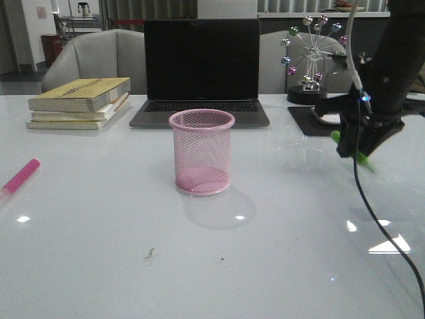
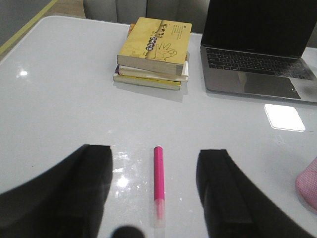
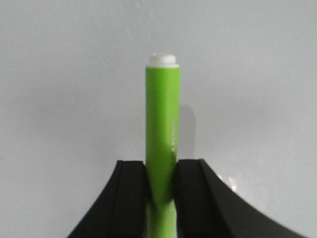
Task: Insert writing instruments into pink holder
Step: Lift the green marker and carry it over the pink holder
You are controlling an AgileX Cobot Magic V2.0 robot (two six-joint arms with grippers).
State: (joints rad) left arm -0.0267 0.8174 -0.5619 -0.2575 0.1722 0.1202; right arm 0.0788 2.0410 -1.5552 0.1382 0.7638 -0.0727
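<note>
1. We see the pink holder [image 1: 201, 152], a mesh pen cup, standing upright and empty near the middle of the white surface [image 1: 99, 252]. We judge that neither marker has gone in yet.
2. Our right gripper [image 1: 354, 143] is clenched on the green marker [image 3: 162, 139], lifted off the surface, well to the right of the holder. The right wrist view shows the marker pinched between the two fingers [image 3: 130, 191], its whitish end pointing away from the camera.
3. The pink marker [image 2: 158, 182] lies flat at the far left of the surface, well apart from the holder. Our left gripper [image 2: 156, 198] is held high and back from it with fingers spread wide, grasping nothing.
4. What remains, in our judgement: carry and drop the green marker, then pick up and insert the pink one.
5. Behind the holder sit an open laptop [image 1: 201, 70], a stack of yellow books [image 1: 78, 102], and a ferris-wheel ornament [image 1: 313, 56]. Nothing stands between either marker and the holder.
</note>
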